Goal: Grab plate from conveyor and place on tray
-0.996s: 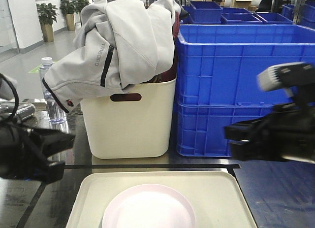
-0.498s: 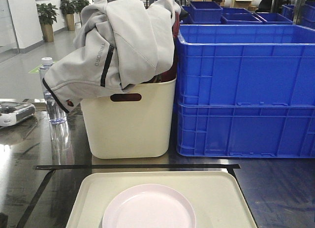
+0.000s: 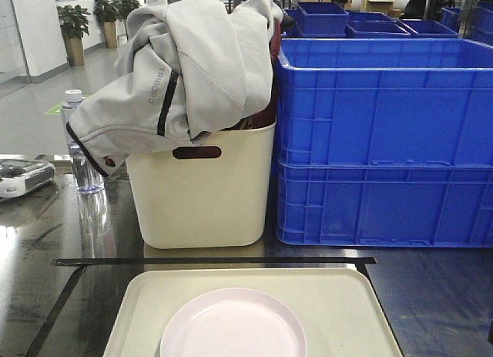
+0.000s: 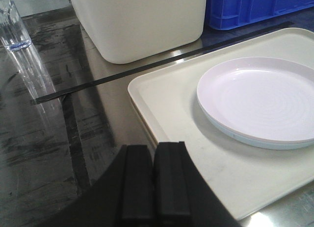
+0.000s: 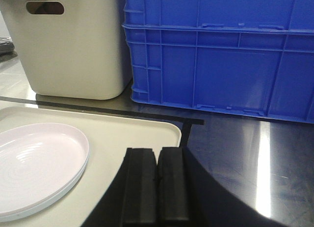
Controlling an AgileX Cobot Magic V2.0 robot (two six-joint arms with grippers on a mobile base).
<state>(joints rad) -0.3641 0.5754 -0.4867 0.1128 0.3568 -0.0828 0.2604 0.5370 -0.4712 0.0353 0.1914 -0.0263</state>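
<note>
The round glossy pale pink plate is sitting flat on the cream-beige rectangular plastic tray, nothing touching it. Left gripper and right gripper both have their black fingers pressed together, holding nothing. The grey jacket draped over the tall cream tub has lettering, sideways, can't quite read it.

Cream tub with grey jacket draped over it; stacked blue crates beside it; clear water bottle; black tape line on worktop.
</note>
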